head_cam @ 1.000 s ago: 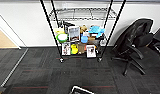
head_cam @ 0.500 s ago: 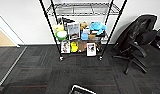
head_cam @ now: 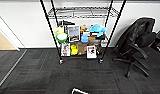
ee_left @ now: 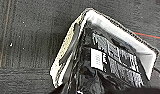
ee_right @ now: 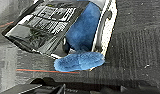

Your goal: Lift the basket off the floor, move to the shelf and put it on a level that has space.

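From the head camera I get just a pale corner of the basket (head_cam: 79,91), cut off at the frame's edge, low over the floor (head_cam: 33,75) before the shelf (head_cam: 81,32). I cannot tell either tool's grip.

Basket (ee_left: 71,50): beige woven sides, pale rim, above dark carpet floor (ee_left: 26,37). Shelf (head_cam: 81,32): black wire rack, 12 o'clock.

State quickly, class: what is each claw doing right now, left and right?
Left claw: cannot be told; its camera looks down on the basket.
Right claw: cannot be told; basket beneath its camera too.
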Robot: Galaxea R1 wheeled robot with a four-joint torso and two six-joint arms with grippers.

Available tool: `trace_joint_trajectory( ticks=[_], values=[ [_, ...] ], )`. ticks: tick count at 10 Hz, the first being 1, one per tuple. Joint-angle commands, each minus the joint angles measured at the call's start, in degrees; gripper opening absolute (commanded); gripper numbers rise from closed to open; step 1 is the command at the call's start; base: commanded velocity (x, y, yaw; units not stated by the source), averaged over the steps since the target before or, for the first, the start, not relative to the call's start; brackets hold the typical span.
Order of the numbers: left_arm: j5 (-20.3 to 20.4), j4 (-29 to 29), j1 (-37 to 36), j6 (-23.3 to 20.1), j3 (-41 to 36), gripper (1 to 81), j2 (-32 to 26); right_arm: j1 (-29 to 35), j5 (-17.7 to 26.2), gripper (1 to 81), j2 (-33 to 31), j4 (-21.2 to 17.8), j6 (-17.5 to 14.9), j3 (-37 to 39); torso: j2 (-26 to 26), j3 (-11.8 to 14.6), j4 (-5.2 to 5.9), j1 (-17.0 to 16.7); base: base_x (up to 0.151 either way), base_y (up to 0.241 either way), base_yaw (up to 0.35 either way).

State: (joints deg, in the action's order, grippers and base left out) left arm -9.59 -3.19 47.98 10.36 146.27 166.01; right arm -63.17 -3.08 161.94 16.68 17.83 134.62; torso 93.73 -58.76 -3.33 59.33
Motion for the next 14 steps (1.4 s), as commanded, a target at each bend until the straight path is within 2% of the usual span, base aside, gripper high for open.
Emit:
trace_joint_trajectory(
  ticks=[1,3,6,7,10,14],
  values=[
    [-3.41,-0.14,-5.58,-0.25,-0.11,81.1,-1.9,3.44,3.26,81.1,-0.8,-0.77,0.09,-0.77,5.56,0.0,0.0,3.58,0.0,0.0,0.0],
    [-3.41,-0.15,-5.65,-0.34,-0.19,81.1,-2.69,4.05,3.26,81.1,-0.8,-0.86,0.09,-0.86,9.53,-5.51,0.0,6.05,0.0,0.0,0.0],
    [-3.5,-0.32,-6.62,-0.25,-0.2,81.1,-3.31,5.98,3.26,81.1,-0.89,-1.03,1.14,-0.86,14.67,-9.37,0.0,9.22,0.0,0.0,0.0],
    [-4.55,-0.41,-7.5,-0.34,-0.2,81.1,-3.31,7.04,3.34,81.1,-0.89,-1.03,1.76,-1.04,16.66,-6.06,0.0,10.49,0.0,0.0,0.0],
    [-5.61,-0.5,-9.78,-0.25,-0.2,81.1,-3.23,8.97,3.26,81.1,-0.63,-1.03,3.61,-1.48,21.25,-8.09,0.0,13.44,0.0,0.0,0.0],
    [-6.05,-0.15,-11.37,-0.25,-0.11,81.1,-2.88,9.42,3.26,81.1,-0.45,-1.03,4.58,-1.21,29.23,-8.22,0.0,18.42,0.0,0.0,0.0]
  ],
)
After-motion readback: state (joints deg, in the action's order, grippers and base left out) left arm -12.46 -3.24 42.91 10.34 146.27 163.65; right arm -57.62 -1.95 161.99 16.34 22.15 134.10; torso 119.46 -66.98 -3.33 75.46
